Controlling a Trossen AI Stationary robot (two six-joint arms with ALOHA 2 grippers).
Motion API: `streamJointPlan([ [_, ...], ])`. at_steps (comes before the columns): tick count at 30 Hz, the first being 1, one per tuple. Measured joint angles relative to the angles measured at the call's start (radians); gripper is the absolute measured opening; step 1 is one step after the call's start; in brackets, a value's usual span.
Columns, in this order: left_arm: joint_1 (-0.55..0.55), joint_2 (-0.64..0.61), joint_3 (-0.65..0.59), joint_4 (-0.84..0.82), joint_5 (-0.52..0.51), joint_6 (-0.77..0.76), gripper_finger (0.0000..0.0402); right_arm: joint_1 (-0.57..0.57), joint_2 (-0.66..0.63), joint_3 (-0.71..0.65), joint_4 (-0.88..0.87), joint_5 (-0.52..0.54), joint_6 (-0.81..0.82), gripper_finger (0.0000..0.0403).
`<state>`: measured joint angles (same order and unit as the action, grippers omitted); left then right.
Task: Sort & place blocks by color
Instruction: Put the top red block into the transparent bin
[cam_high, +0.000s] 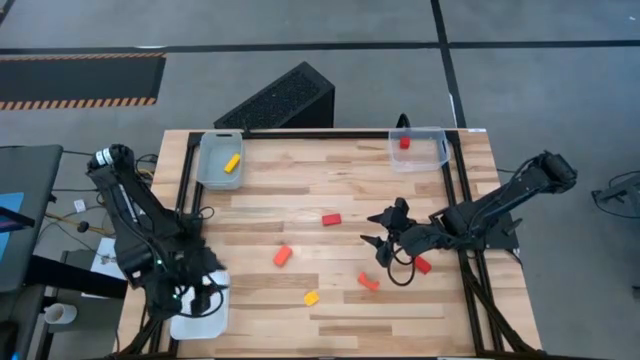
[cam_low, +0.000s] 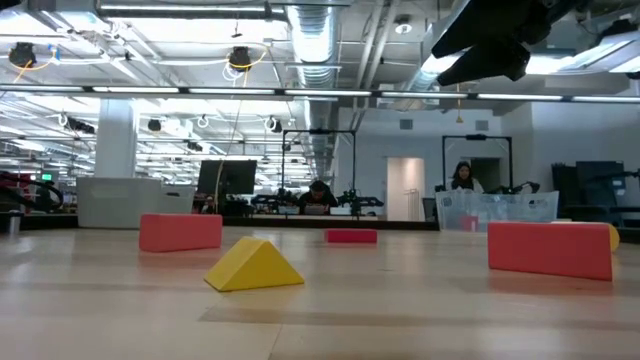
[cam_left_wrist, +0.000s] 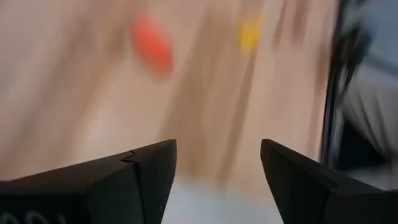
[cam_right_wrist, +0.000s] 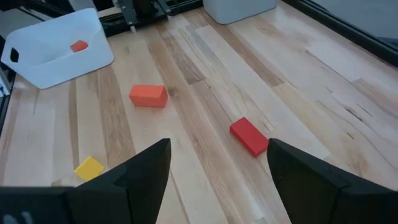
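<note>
Yellow wedge block (cam_low: 254, 266) sits closest in low view, on table (cam_high: 340, 300). Right end effector (cam_high: 383, 229) hovers mid-table, spread wide, empty; red block (cam_high: 331, 219) and orange block (cam_high: 283, 256) lie apart just beyond it. Left end effector (cam_left_wrist: 217, 174) parted wide, empty, over white tray (cam_high: 200, 318) at near left corner. Far trays: yellow block (cam_high: 232, 162) in left tray (cam_high: 212, 175), red cube (cam_high: 404, 143) in right tray (cam_high: 425, 160).

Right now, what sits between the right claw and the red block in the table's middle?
Nothing: the high view shows bare table between the right gripper and the red block.
</note>
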<state>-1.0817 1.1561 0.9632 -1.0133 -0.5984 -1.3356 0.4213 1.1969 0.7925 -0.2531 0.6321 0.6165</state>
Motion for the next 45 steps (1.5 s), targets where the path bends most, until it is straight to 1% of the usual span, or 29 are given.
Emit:
streamJointPlan([
  [3,0.000,0.000,0.032,0.023,-0.261,0.180,0.0217,-0.026,0.000,0.000,0.000,-0.002,-0.026,0.0290],
  [5,0.007,-0.001,0.033,0.058,-0.385,0.301,0.0217,-0.054,0.000,0.000,-0.001,-0.026,-0.052,0.0290],
  [7,0.026,-0.005,0.033,0.077,-0.448,0.385,0.0217,-0.093,0.000,0.000,-0.001,-0.088,-0.086,0.0290],
  [11,0.104,-0.007,0.027,0.136,-0.460,0.503,0.0217,-0.190,0.005,0.000,-0.002,-0.223,-0.136,0.0290],
  [12,0.126,-0.008,0.019,0.173,-0.444,0.544,0.0217,-0.212,0.013,0.000,-0.002,-0.247,-0.150,0.0290],
  [14,0.185,-0.010,0.002,0.272,-0.359,0.651,0.0217,-0.253,0.022,-0.001,-0.016,-0.278,-0.181,0.0290],
  [20,0.367,-0.011,-0.078,0.684,0.049,1.004,0.0217,-0.344,0.072,-0.003,0.006,-0.293,-0.302,0.0290],
  [22,0.416,-0.011,-0.107,0.782,0.135,1.085,0.0217,-0.359,0.094,0.001,0.061,-0.294,-0.338,0.0290],
  [24,0.464,-0.011,-0.136,0.875,0.184,1.150,0.0217,-0.368,0.120,0.001,0.104,-0.310,-0.390,0.0290],
  [28,0.561,-0.011,-0.214,1.070,0.287,1.238,0.0217,-0.393,0.181,0.003,0.189,-0.394,-0.490,0.0290],
  [33,0.654,-0.011,-0.367,1.438,0.414,1.295,0.0217,-0.450,0.304,0.062,0.185,-0.460,-0.534,0.0290],
  [36,0.688,-0.012,-0.447,1.597,0.441,1.289,0.0217,-0.484,0.375,0.100,0.161,-0.518,-0.549,0.0290],
  [40,0.707,-0.012,-0.517,1.713,0.445,1.259,0.0217,-0.504,0.458,0.146,0.159,-0.583,-0.590,0.0290],
  [45,0.708,-0.012,-0.545,1.746,0.445,1.252,0.0217,-0.503,0.550,0.204,0.155,-0.585,-0.664,0.0290],
])
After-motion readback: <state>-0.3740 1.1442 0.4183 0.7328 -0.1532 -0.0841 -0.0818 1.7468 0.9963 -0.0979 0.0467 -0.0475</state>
